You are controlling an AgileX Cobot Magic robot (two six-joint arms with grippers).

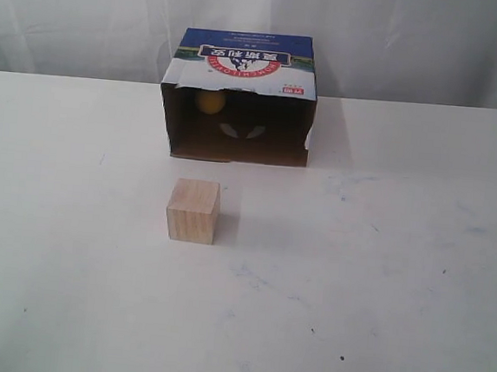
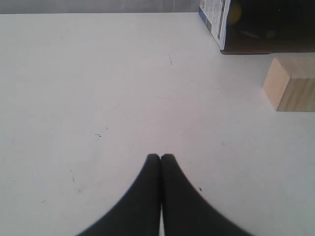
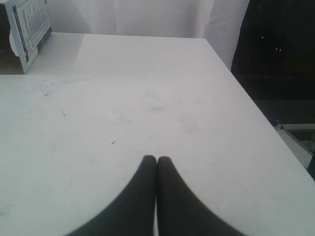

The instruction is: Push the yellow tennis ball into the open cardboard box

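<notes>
The yellow tennis ball [image 1: 210,102] sits inside the open cardboard box [image 1: 242,57], close to its left wall. Bare white table [image 1: 399,251] spreads wide on every side. A wooden cube [image 1: 192,211] stands before the opening, apart from the box. The ball looks dull yellow in shadow. The left gripper [image 2: 160,158] and right gripper [image 3: 156,160] are pressed closed, holding nothing.

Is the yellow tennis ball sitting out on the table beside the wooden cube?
No, the yellow tennis ball is inside the open cardboard box, while the wooden cube stands alone in front of the box.
</notes>
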